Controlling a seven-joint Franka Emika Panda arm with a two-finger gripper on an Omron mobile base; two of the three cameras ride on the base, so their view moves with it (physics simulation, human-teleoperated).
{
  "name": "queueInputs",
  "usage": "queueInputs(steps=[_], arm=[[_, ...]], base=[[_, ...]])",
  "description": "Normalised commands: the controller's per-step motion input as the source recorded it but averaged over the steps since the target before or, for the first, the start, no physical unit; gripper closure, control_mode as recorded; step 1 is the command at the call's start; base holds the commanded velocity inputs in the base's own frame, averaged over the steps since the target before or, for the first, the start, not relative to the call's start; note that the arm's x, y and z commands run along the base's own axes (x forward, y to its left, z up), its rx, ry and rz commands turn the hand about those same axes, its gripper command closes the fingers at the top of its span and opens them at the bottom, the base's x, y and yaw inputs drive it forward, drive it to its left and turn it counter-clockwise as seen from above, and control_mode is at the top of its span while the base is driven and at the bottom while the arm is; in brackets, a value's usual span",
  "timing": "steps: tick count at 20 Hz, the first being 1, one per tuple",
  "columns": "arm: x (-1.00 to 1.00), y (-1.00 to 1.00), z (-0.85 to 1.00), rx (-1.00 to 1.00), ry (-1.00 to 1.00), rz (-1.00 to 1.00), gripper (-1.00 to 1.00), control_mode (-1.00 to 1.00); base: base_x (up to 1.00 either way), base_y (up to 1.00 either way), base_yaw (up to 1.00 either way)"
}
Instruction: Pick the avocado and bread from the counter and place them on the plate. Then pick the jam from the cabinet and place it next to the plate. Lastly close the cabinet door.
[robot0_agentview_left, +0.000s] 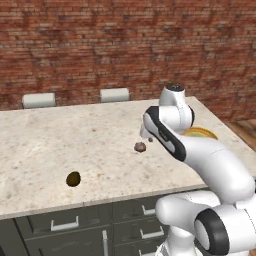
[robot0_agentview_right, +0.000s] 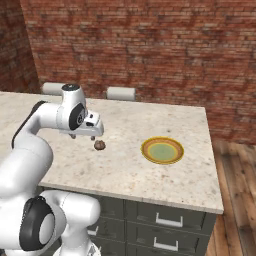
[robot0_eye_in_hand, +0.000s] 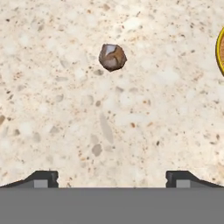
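My claw (robot0_eye_in_hand: 112, 179) hangs over the counter (robot0_eye_in_hand: 131, 122), its two tips spread wide apart and holding nothing. To grip well, I should move forward until the bread (robot0_eye_in_hand: 112, 57) sits midway between the tips, then lower straight down. The bread, at the hand view's upper centre, is a small, lumpy, grey-brown nugget. The plate (robot0_eye_in_hand: 221, 52) peeks in at the right edge.

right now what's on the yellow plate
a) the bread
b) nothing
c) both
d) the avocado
b: the plate is bare in the right base view, while the bread lies on the counter to its left and the avocado sits further off on the counter in the left base view.
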Motion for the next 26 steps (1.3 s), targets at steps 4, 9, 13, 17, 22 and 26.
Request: queueInputs(steps=[4,9,13,17,22,26], arm=[[0.47,0.01,-0.43,0.0,-0.02,0.0,-1.0,-1.0],[0.55,0.0,-0.27,0.0,-0.07,0.0,-1.0,-1.0],[0.52,0.0,-0.3,0.0,0.0,0.0,-1.0,-1.0],[0.36,0.0,-0.31,0.0,0.0,0.0,-1.0,-1.0],[0.35,0.0,-0.28,0.0,0.0,0.0,-1.0,-1.0],[0.22,0.05,-0.3,0.0,0.0,0.0,-1.0,-1.0]], base=[[0.0,0.0,0.0],[0.0,0.0,0.0],[0.0,0.0,0.0],[0.0,0.0,0.0],[0.0,0.0,0.0],[0.0,0.0,0.0]])
